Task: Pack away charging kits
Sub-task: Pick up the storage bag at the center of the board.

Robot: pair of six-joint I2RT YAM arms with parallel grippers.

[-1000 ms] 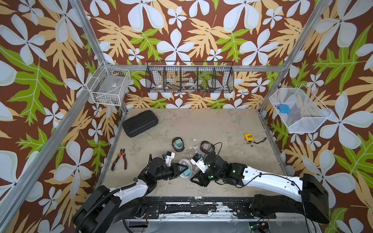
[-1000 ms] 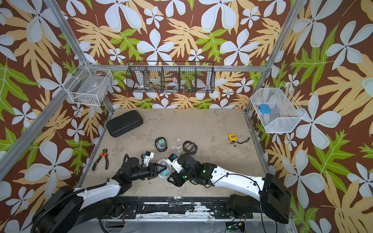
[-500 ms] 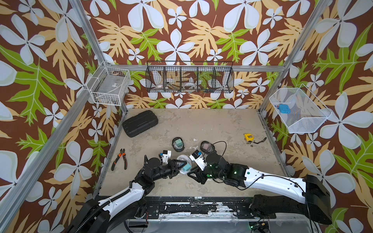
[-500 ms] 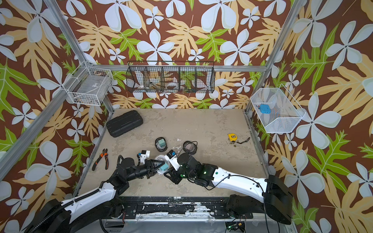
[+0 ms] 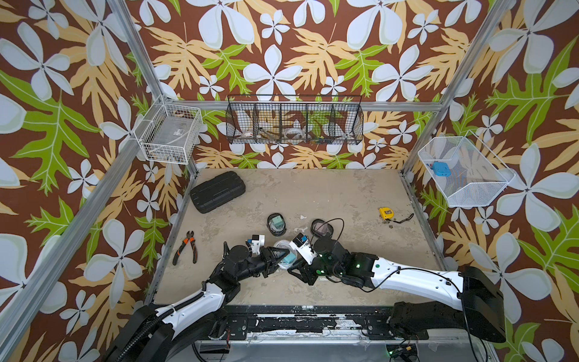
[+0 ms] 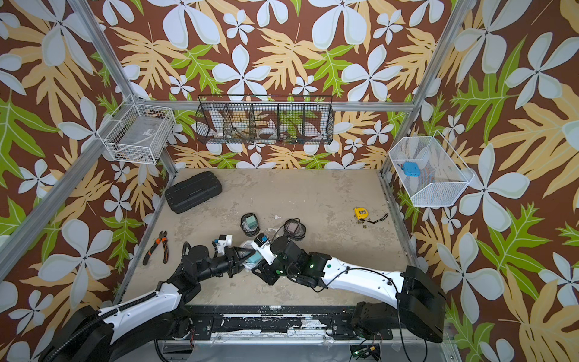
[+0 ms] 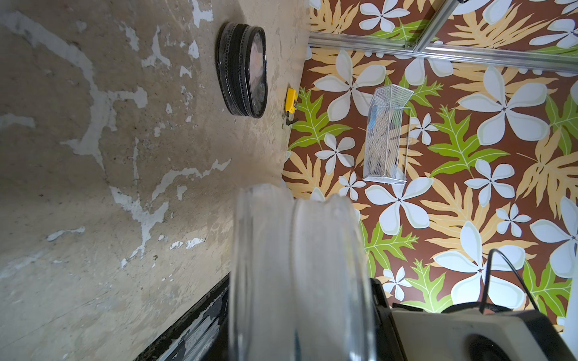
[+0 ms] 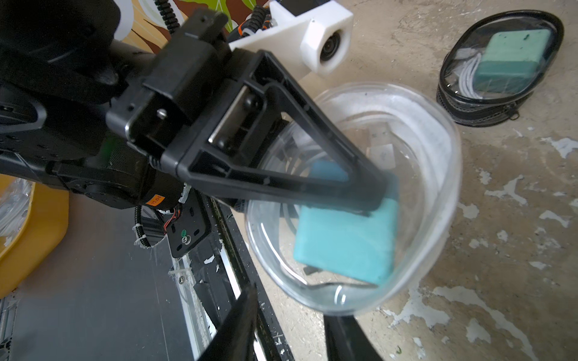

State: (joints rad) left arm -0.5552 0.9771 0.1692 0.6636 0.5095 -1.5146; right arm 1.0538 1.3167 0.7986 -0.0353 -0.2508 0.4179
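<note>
Clear pouch (image 8: 438, 162) gripped, teal block (image 8: 344, 247) inside
We see left pincer (image 5: 279, 255) clamping its wall, one finger hidden; right pincer (image 8: 287, 312) parted, empty.

Item 1, clear pouch (image 7: 297, 275): is being blurred and cut by the edge in the left wrist view. Item 2, teal plug block (image 8: 344, 247): is being partly covered by one of the left gripper's fingers (image 8: 359, 190). Item 3, right gripper's fingers (image 8: 237, 331): are being cropped and blurred. Item 4, black wire basket (image 5: 294, 142): contents are being shown too small to tell.

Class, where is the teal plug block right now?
In a top view, the teal plug block sits inside the clear pouch at the table's front centre.
</note>
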